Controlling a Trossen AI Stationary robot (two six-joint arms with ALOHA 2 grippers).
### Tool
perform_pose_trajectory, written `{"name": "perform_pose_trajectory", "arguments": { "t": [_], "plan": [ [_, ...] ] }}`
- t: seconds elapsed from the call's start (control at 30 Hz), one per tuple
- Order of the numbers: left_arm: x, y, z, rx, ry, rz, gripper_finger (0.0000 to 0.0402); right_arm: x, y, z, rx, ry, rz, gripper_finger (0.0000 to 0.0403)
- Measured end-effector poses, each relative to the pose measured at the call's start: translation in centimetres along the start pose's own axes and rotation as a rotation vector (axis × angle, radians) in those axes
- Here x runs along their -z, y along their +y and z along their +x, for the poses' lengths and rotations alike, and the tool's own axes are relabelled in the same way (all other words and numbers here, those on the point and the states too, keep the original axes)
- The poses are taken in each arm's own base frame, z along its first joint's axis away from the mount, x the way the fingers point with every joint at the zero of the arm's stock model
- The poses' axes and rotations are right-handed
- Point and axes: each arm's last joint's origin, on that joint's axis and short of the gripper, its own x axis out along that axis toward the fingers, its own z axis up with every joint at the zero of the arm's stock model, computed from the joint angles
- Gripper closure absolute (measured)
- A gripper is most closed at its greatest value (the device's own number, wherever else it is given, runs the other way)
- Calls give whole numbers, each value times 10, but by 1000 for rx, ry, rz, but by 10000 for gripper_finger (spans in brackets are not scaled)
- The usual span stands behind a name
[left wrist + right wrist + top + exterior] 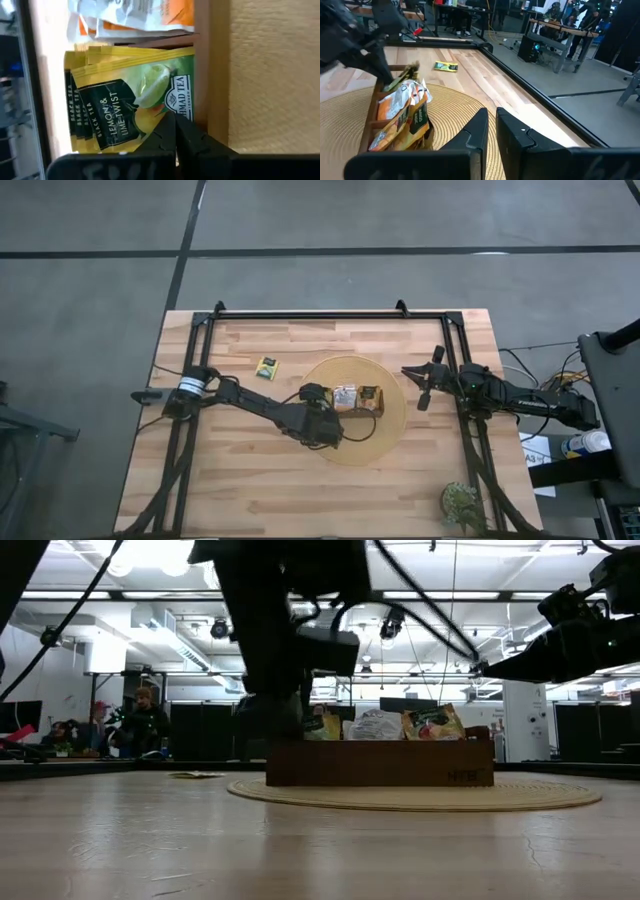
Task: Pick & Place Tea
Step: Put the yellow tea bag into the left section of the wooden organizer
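Closest to you in the left wrist view, the left gripper has its fingers pressed together with nothing between them, tips against the front lemon-and-lime packet in the wooden tray. Reading the high view from left to right: one loose yellow-green packet lies flat on the table left of centre, well apart from everything else; next comes the left gripper at the left end of the tray; then the tray itself, with its stack of upright packets, at the middle of the round woven mat; and further right the right gripper hangs over the mat's right edge, its fingers nearly touching and empty. Expect these packets to be very light, thin and crinkly, slick on their faces and quick to flex or slide, so take the loose one by an edge rather than across the flat. You can read "AHMAD TEA LONDON" and "BLACK TEA LEMON & LIME TWIST" on the front packet; the white-and-orange packets beside it show no legible text.
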Motion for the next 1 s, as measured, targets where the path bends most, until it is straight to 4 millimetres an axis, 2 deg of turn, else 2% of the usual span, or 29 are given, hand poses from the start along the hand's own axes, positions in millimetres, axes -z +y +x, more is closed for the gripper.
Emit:
{"name": "perform_pose_trajectory", "arguments": {
  "t": [0.23, 0.43, 0.77, 1.0],
  "plan": [
    [-26, 19, -33, -6, -68, -29, 401, 0, 0, 0, 0, 0, 0, 369],
    [-32, 34, -53, -87, -63, -33, 401, 0, 0, 0, 0, 0, 0, 369],
    [-11, 51, -68, -213, 102, -118, 401, 0, 0, 0, 0, 0, 0, 369],
    [12, 76, -86, -243, 112, -195, 401, 0, 0, 0, -1, 1, 0, 369]
  ]
}}
